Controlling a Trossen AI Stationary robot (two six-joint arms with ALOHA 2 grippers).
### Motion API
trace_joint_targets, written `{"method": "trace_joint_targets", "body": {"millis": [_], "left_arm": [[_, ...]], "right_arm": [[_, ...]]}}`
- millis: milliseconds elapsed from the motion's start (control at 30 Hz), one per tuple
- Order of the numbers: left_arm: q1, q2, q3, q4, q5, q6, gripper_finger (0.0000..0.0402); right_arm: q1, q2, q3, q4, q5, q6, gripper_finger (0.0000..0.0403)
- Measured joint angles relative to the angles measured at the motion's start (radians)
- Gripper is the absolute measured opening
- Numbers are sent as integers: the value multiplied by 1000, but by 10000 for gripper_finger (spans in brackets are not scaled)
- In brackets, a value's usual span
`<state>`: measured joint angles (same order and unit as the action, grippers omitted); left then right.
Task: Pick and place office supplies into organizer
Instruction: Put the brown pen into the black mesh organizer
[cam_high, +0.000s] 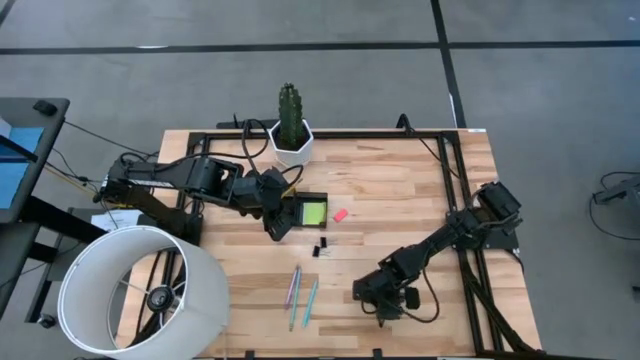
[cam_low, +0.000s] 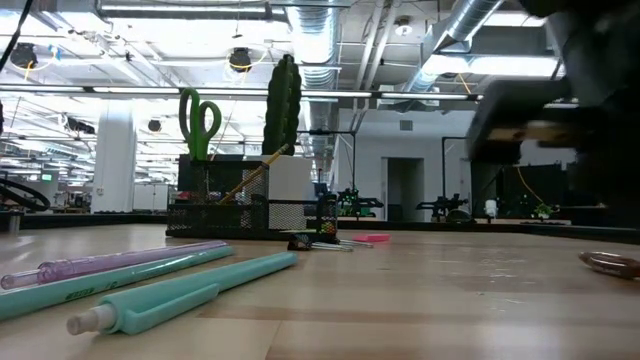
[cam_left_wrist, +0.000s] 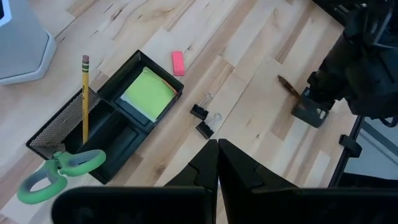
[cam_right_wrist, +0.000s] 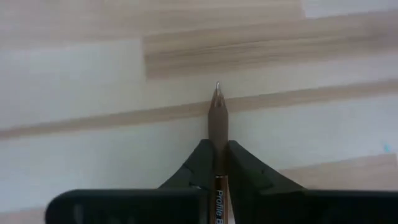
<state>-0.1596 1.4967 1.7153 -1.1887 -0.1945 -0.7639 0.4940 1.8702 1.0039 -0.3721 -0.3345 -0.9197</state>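
Between the fingers of the right gripper (cam_right_wrist: 217, 163), low over the wooden table (cam_high: 400, 190), a brown pen (cam_right_wrist: 217, 115) was clamped, its tip projecting forward past the narrowly set fingertips just above the boards. The organizer (cam_high: 300, 213) lay well away from this gripper, directly beside the left gripper (cam_left_wrist: 217, 152), whose fingers were pressed fully together and held nothing. In the organizer, the lime-green sticky-note pad (cam_left_wrist: 148, 93) filled one compartment, while a pencil (cam_left_wrist: 85, 93) and the green-handled scissors (cam_left_wrist: 59, 174) stood in its mesh section. Just beyond the organizer from the left gripper lay the pink eraser (cam_left_wrist: 178, 63), and two black binder clips (cam_left_wrist: 205, 118) lay between the two grippers. The purple pen (cam_low: 120, 262) and two teal pens (cam_low: 190, 292) lay side by side near the right gripper.
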Motion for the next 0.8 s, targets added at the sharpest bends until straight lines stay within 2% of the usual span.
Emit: {"method": "trace_joint_targets", "body": {"millis": [67,133,233,333,433,567,700,800], "left_arm": [[-1,0,0,-5,2,0,0],[-1,0,0,-6,4,0,0],[-1,0,0,-6,4,-12,0],[-1,1,19,-9,0,-62,0],[-1,0,81,-14,-4,-69,0],[-6,-1,205,-49,-62,-28,0],[-18,-1,336,-110,-262,49,0],[-21,-3,407,-136,-405,112,0]], "right_arm": [[-33,-11,-1,40,7,62,30],[-74,-23,9,75,69,113,37],[-140,-88,39,77,108,197,27],[-201,-164,64,79,70,271,11],[-295,-253,74,182,3,431,14],[-425,-353,70,449,-47,607,28],[-562,-361,71,850,-63,793,24],[-654,-281,72,1163,-61,962,21]]}}
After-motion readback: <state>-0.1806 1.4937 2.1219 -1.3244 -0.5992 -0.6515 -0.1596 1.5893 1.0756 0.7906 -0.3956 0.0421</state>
